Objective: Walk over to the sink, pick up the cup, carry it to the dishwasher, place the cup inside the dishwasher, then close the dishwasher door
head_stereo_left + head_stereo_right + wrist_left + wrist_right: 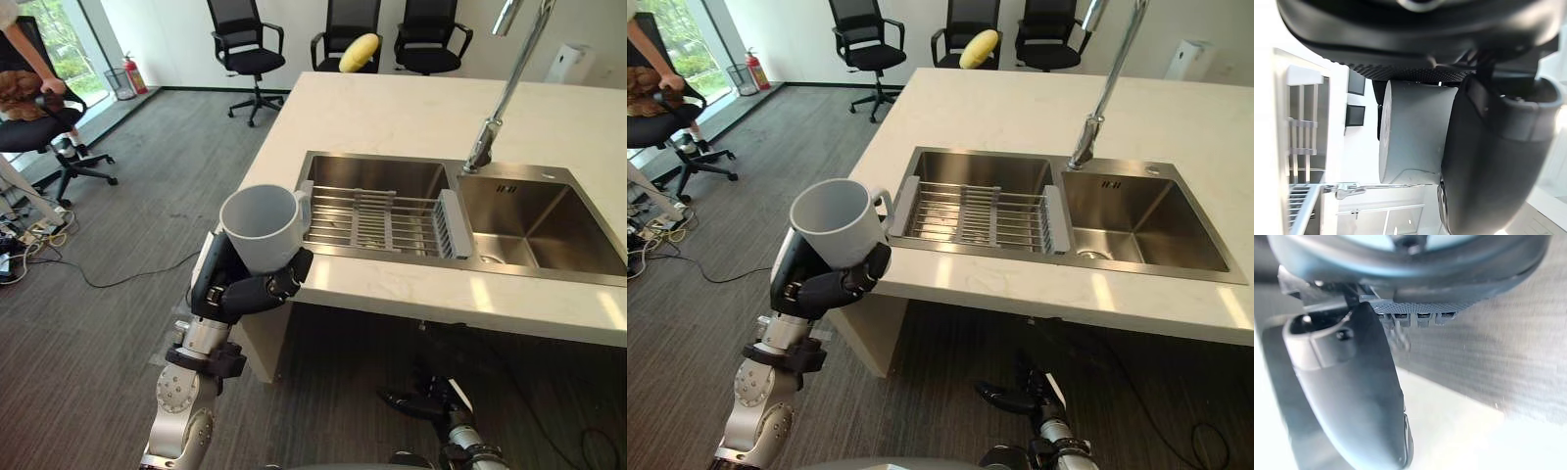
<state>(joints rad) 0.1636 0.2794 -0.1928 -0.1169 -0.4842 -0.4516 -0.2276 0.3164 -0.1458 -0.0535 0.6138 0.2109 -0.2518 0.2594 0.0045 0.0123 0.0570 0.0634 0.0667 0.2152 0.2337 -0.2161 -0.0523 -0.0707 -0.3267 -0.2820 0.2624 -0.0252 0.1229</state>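
Cup [260, 223]: white, upright, clasped from below by the left hand [235, 289] with fingers curled round it. It is held off the worktop's [392, 117] near left corner, beside the sink [387, 166]. Right hand [423, 401] is low beneath the worktop's front edge; open and empty.

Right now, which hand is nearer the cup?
Left. The left hand holds the cup, fingers curled round its base; the right hand hangs low below the counter, well apart.
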